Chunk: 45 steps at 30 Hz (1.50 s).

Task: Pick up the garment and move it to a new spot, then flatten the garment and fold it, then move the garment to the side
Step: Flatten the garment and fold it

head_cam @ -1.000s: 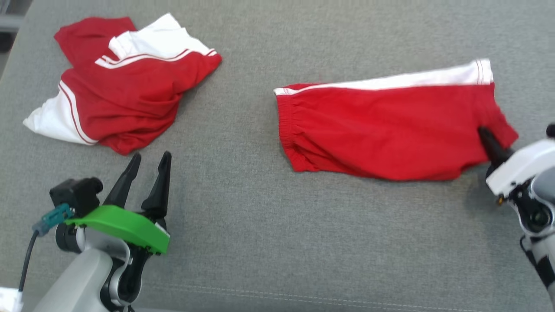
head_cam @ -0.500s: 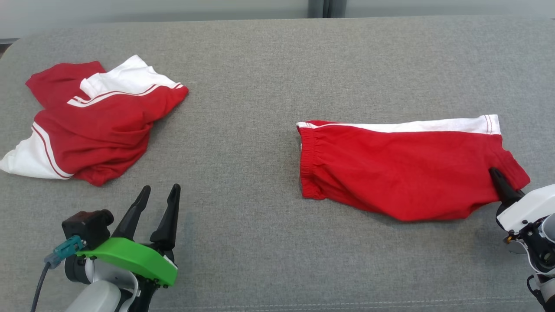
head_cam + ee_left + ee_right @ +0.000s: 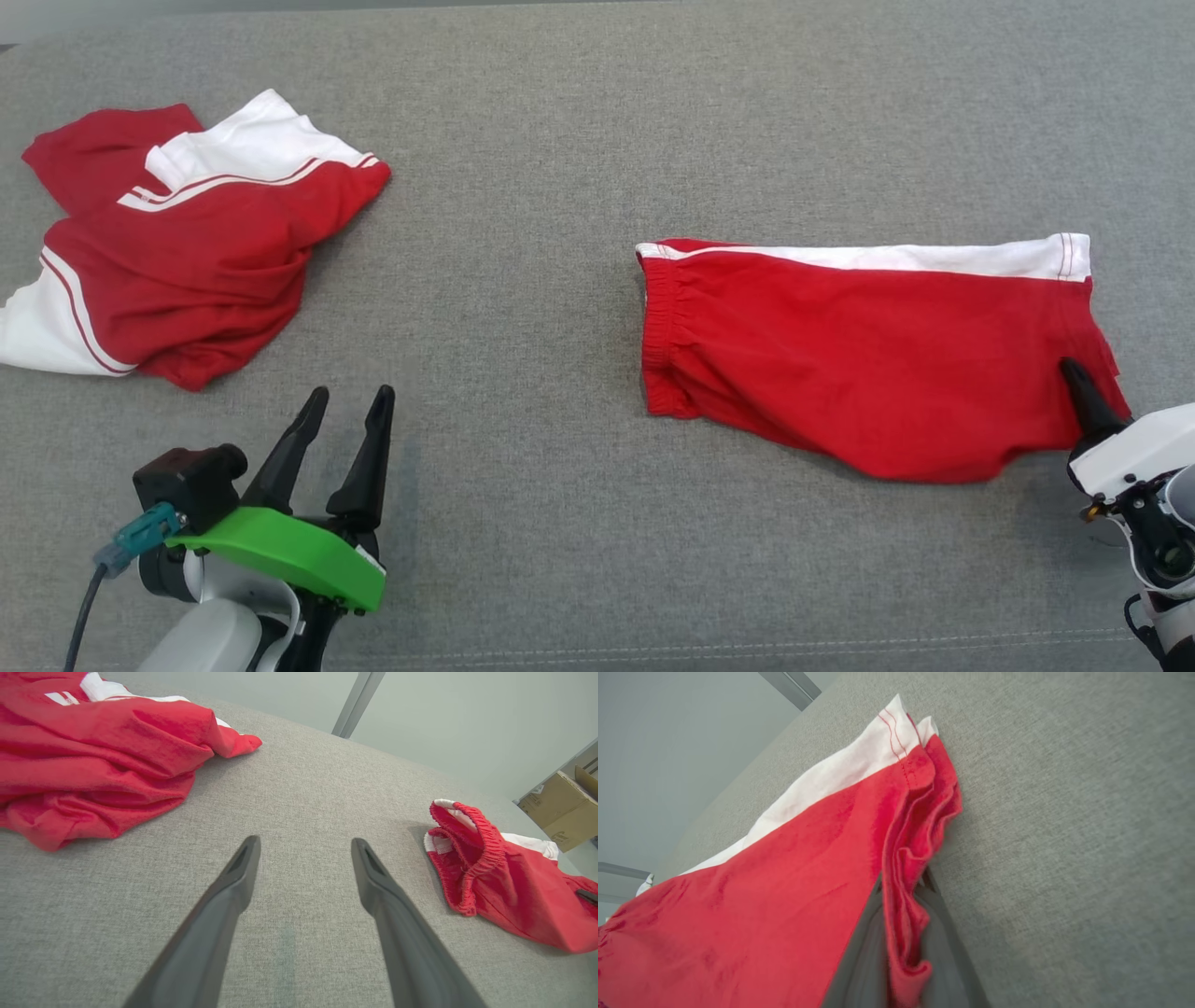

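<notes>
One garment (image 3: 868, 364) hem pinched in right end effector (image 3: 1072, 373).

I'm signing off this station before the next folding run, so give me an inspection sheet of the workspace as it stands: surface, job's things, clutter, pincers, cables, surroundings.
Surface: grey fabric top, flat.
Job's things: red shorts with a white stripe, folded, lying on the robot's right, elastic waistband toward the middle.
Clutter: crumpled garment, red and white, at the far left.
Pincers: left pincer open over bare fabric, holding nothing; right pincer shut on the shorts' leg-end edge.
Cables: dark cable with a teal plug beside the left wrist.
Surroundings: pale wall; cardboard box beyond the surface.
</notes>
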Tool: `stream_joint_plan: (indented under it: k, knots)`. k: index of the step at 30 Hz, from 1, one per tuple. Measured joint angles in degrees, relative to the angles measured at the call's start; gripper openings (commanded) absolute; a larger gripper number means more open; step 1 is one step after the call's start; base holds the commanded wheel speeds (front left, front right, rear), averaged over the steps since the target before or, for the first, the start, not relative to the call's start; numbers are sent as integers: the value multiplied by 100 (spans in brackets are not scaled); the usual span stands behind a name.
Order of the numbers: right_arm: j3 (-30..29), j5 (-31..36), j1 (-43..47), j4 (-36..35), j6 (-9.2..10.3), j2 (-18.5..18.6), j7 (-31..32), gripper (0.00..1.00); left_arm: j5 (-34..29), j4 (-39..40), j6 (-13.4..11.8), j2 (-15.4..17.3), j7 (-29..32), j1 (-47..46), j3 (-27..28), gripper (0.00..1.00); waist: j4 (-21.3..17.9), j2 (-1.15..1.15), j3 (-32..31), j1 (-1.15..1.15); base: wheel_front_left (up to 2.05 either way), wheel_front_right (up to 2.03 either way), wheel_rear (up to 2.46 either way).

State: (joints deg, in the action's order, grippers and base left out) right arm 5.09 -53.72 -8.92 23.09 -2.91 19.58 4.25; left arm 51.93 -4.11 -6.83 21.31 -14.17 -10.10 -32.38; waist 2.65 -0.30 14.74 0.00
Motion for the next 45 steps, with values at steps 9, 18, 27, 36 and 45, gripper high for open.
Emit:
stream_joint_plan:
  k: [9,18,27,36,45]
  knots:
    - [-715,-134,3,-359,137,565,-338,0,-2,120,-1,-53,1,5,54,100,-53,0,-52,0,0,0,0]
    - [494,866,-553,-1823,-125,1020,18,0,-9,282,-24,-126,54,12,51,100,-80,0,101,0,0,0,0]
    - [2070,1288,-618,-2319,-308,606,907,0,-81,274,-24,-267,162,-48,-123,100,115,0,155,0,0,0,0]
    - [2276,1394,-615,-2315,-304,605,1460,39,-69,144,-25,-267,157,-40,80,100,319,0,113,0,0,0,0]
    - [1968,1250,-471,-2677,1,705,1664,100,-68,120,-25,-282,151,18,257,100,135,0,41,0,0,0,0]
